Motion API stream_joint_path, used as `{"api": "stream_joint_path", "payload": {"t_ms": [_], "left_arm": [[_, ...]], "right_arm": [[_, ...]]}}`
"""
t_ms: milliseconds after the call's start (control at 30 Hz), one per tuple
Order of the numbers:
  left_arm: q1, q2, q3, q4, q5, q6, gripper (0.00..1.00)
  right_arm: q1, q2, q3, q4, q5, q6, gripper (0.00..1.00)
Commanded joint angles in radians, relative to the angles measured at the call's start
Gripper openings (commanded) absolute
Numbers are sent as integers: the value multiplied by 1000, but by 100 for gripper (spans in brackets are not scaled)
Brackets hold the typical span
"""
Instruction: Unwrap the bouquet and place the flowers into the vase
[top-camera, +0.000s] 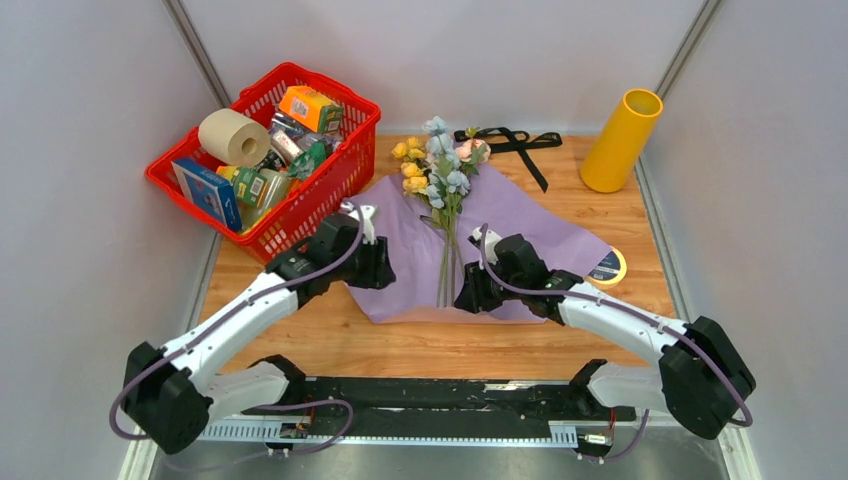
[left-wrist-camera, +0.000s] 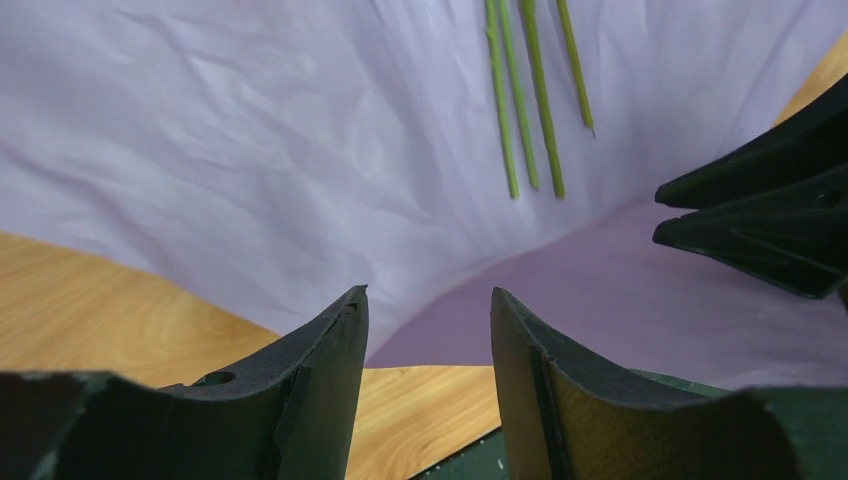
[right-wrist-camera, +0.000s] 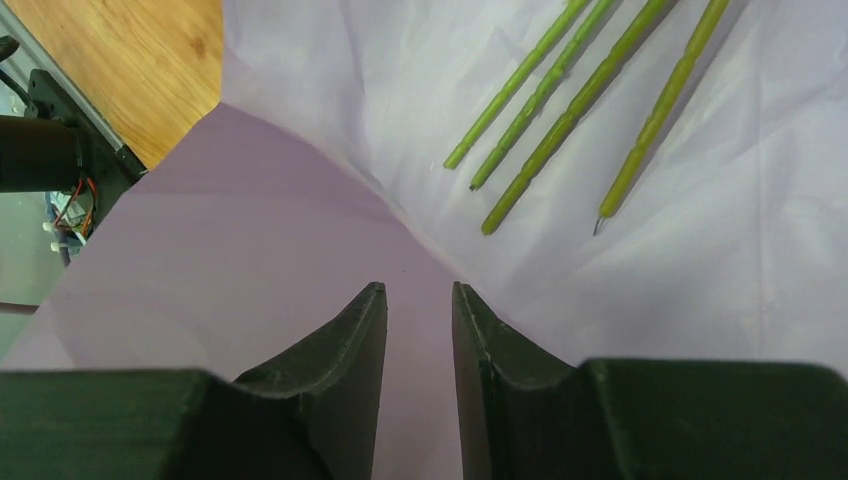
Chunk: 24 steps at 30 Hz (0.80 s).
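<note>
Both tools are released: we see the left gripper (left-wrist-camera: 428, 300) with jaws well apart, clasping nothing, low over the left part of the wrapping paper (top-camera: 520, 215), and the right gripper (right-wrist-camera: 418, 290) with a narrower gap, also free, just beside the stem ends. The paper lies open mid-tabletop (top-camera: 420, 335). The flowers (top-camera: 440, 170) lie on it, blooms toward the far edge. The vase (top-camera: 620, 140) stands upright in the far right corner, with the black ribbon (top-camera: 510, 140) near it along the far edge
</note>
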Motion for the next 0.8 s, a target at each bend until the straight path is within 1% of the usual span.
{"api": "stream_joint_path", "payload": {"t_ms": [0,67,200,333,467,567,767], "left_arm": [[-114,88,21,59,17,-38,56],[-159,107,2,92,15,-69,56],[-240,116,-112,199,14,-157,56],[-278,89,-199,230,-18,-217,55],[-301,88,-273,267,-17,-262,55],[-323,105,-285,267,-32,-282,55],[-409,141,-288,280,-104,-349,55]], "right_arm": [[57,-61,-53,-19,77,139,33],[76,-76,-80,-19,100,173,33],[82,-142,-133,-24,155,244,33],[82,-222,-175,-25,215,322,33],[82,-250,-207,-15,237,371,33],[82,-262,-213,-10,258,387,33],[82,-304,-193,14,280,431,33]]}}
